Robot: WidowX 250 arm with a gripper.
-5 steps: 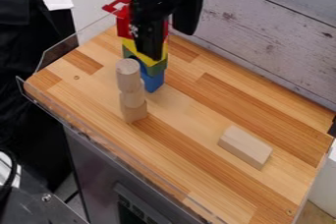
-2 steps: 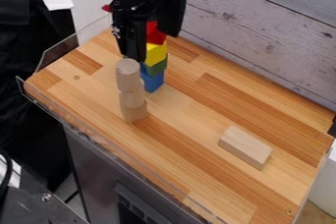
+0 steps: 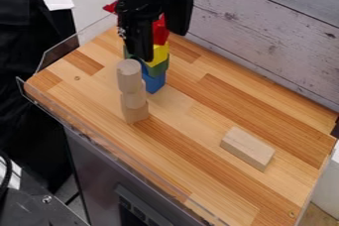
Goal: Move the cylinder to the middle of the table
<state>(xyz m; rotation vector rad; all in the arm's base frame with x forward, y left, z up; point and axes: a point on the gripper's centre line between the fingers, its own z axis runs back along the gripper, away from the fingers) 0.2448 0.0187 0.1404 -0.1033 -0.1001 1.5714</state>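
Observation:
Above the back left of the table hangs the black gripper [image 3: 161, 45], with its two fingers spread apart and a red block seen between them. A light wooden cylinder [image 3: 129, 75] stands upright at the top of a stack of plain wooden pieces on the table's left half. The gripper is just behind and above this cylinder; whether they touch, I cannot tell. The wooden table [image 3: 192, 121] has a striped top.
Right behind the wooden stack rises a tower of blue [image 3: 155, 82], green, yellow and red blocks, partly hidden by the gripper. A rectangular wooden block [image 3: 248, 148] lies at the right. A clear rim [image 3: 69, 49] runs along the left edges; a plank wall is behind.
Compared with a second ago, the gripper is a little farther left, after a slight shift back to the right most recently. The stack and the blocks have stayed in place.

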